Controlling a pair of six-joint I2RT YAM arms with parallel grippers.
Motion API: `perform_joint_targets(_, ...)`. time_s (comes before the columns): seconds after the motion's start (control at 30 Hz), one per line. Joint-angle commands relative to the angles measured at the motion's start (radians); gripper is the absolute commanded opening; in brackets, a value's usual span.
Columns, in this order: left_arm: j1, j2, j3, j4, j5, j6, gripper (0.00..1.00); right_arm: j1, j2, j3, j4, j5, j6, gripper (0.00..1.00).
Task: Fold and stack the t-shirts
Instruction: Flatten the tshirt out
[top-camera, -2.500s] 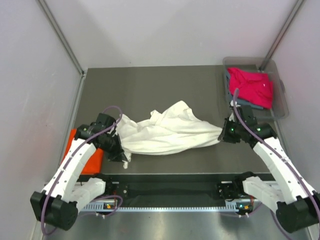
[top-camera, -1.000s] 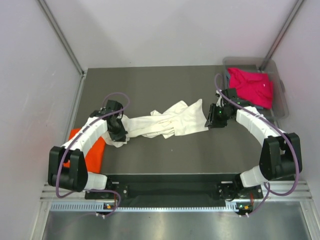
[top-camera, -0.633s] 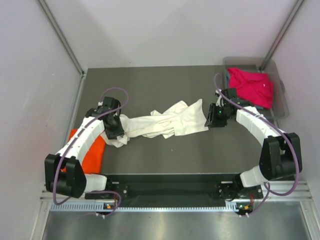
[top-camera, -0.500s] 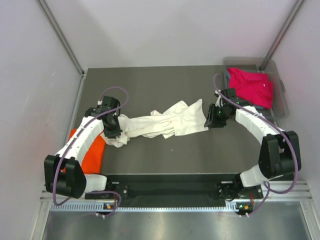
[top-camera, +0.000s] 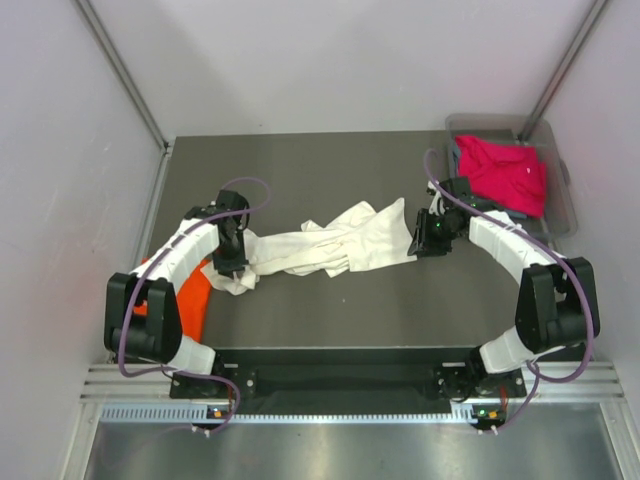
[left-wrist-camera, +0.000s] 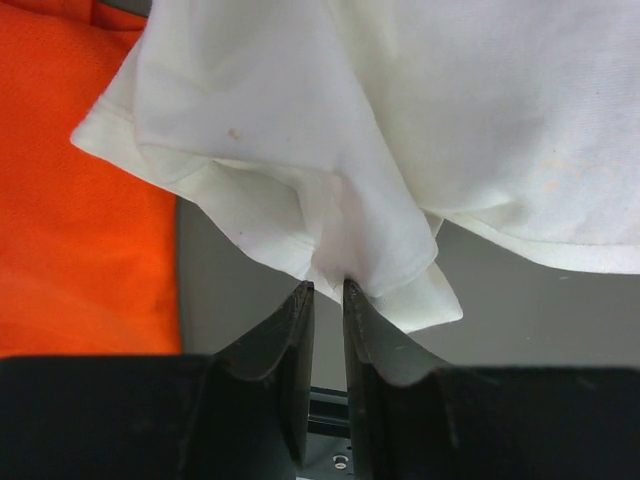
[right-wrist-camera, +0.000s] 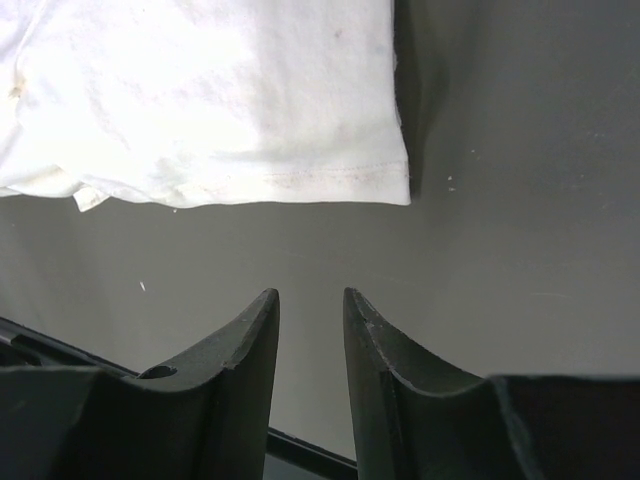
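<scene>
The cream-white t-shirt (top-camera: 330, 248) lies bunched in a long strip across the middle of the table. My left gripper (top-camera: 232, 262) is at its left end. In the left wrist view the fingers (left-wrist-camera: 290, 330) stand a narrow gap apart with a fold of the cream-white t-shirt (left-wrist-camera: 400, 130) at their tips; whether they pinch it does not show. The orange t-shirt (top-camera: 195, 295) lies flat at the left, also seen as the orange t-shirt (left-wrist-camera: 70, 200). My right gripper (top-camera: 418, 243) is open over bare table, just short of the shirt's hem (right-wrist-camera: 300, 185).
A clear bin (top-camera: 565, 195) at the back right holds a magenta-pink t-shirt (top-camera: 505, 172) on top of a grey-blue one (top-camera: 478, 203). Grey walls close in the table on three sides. Dark tabletop (right-wrist-camera: 500, 250) lies below the right fingers.
Over the earlier frames both arms carried the white shirt away from the near edge and laid it out in a strip. In the last second the left arm shifted slightly right; the right barely moved.
</scene>
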Motion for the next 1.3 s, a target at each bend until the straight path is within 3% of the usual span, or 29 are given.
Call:
perform_joint_targets(0.0, 0.006, -0.006, 0.025, 0.037, 0.014, 0.030, 0.24, 0.008, -0.011, 0.027, 0.035, -0.017, -0.020, 0.33)
perform_joint_targets(0.43, 0.006, 0.042, 0.049, 0.095, 0.103, 0.067, 0.35, 0.008, 0.009, 0.024, 0.052, -0.021, -0.011, 0.31)
perform_joint_targets(0.8, 0.006, 0.169, 0.083, 0.112, 0.136, 0.095, 0.36, 0.008, 0.024, 0.034, 0.059, -0.024, 0.002, 0.31)
perform_joint_targets(0.9, 0.006, 0.197, 0.097, 0.135, 0.136, 0.099, 0.32, 0.007, 0.029, 0.028, 0.067, -0.024, 0.008, 0.31)
perform_joint_targets(1.0, 0.006, 0.223, 0.130, 0.126, 0.120, 0.093, 0.14, 0.008, 0.040, 0.030, 0.069, -0.023, 0.008, 0.32)
perform_joint_targets(1.03, 0.006, 0.223, 0.143, 0.112, 0.113, 0.089, 0.03, 0.008, 0.043, 0.031, 0.067, -0.017, 0.008, 0.34)
perform_joint_targets(1.07, 0.006, 0.221, 0.154, 0.099, 0.106, 0.081, 0.00, 0.008, 0.046, 0.034, 0.052, -0.005, 0.008, 0.35)
perform_joint_targets(1.27, 0.005, 0.076, 0.223, -0.041, 0.043, 0.008, 0.00, 0.010, 0.073, 0.053, 0.021, 0.065, -0.005, 0.47)
